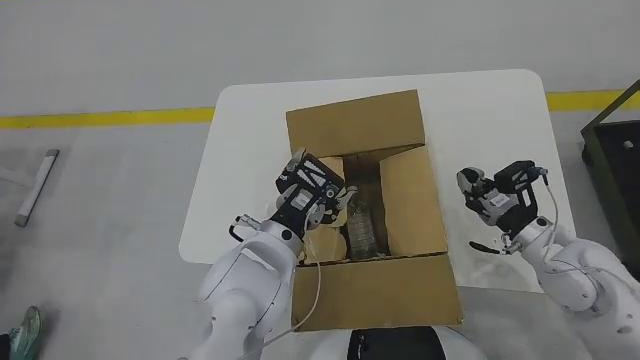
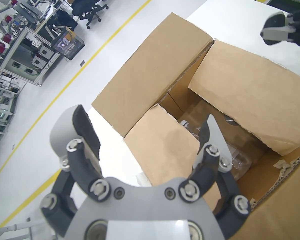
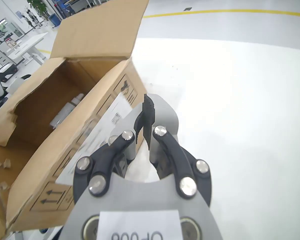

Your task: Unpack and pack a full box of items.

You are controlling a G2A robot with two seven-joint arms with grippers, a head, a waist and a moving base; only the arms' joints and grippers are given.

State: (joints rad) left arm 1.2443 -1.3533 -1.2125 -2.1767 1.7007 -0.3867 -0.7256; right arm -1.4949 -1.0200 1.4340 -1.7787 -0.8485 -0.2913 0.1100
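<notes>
One open cardboard box (image 1: 400, 200) is set mid-counter (image 1: 480, 110), its near and far flaps folded outward. One clear bottle (image 1: 362, 228) is seen lying inside, long axis running near to far, cap toward the far side. The left hand (image 2: 145, 131) is held open above the box's left flap. The right hand (image 3: 146, 112) is held closed over the counter, right of the box.

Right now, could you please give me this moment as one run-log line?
left gripper: open, astride a box flap | right gripper: shut, empty, over table beside box | bottle: inside box
</notes>
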